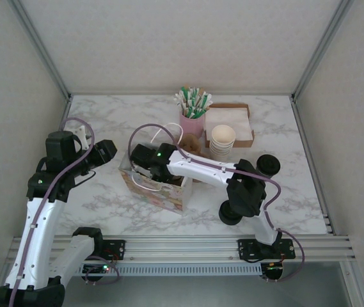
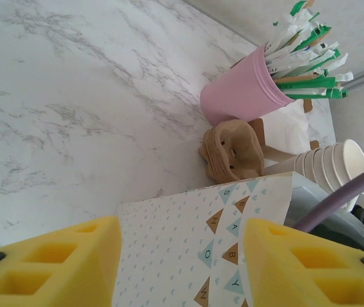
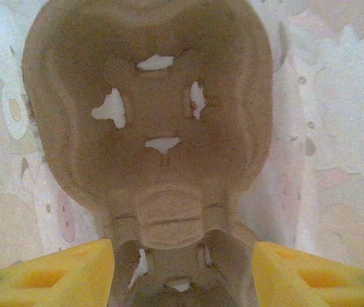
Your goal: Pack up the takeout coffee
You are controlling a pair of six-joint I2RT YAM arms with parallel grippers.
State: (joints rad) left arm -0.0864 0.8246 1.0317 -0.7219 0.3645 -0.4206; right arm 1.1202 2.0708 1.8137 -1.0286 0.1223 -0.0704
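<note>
A patterned paper gift bag (image 1: 159,188) stands open in the middle of the table. My right gripper (image 1: 144,160) reaches down into it. In the right wrist view a brown pulp cup carrier (image 3: 150,128) lies on the bag's floor, and my right gripper (image 3: 182,252) is open with a yellow finger on each side of the carrier's narrow end. My left gripper (image 1: 108,153) hovers at the bag's left end. In the left wrist view its jaws (image 2: 182,268) stand apart, with the bag's side panel (image 2: 182,243) beyond them. The takeout coffee is out of view.
Behind the bag stand a pink cup of wrapped straws (image 1: 192,121), a stack of spare pulp carriers (image 2: 233,150), a stack of lidless cream cups (image 1: 222,141) and a cardboard box of napkins (image 1: 229,120). Black lids (image 1: 268,164) sit to the right.
</note>
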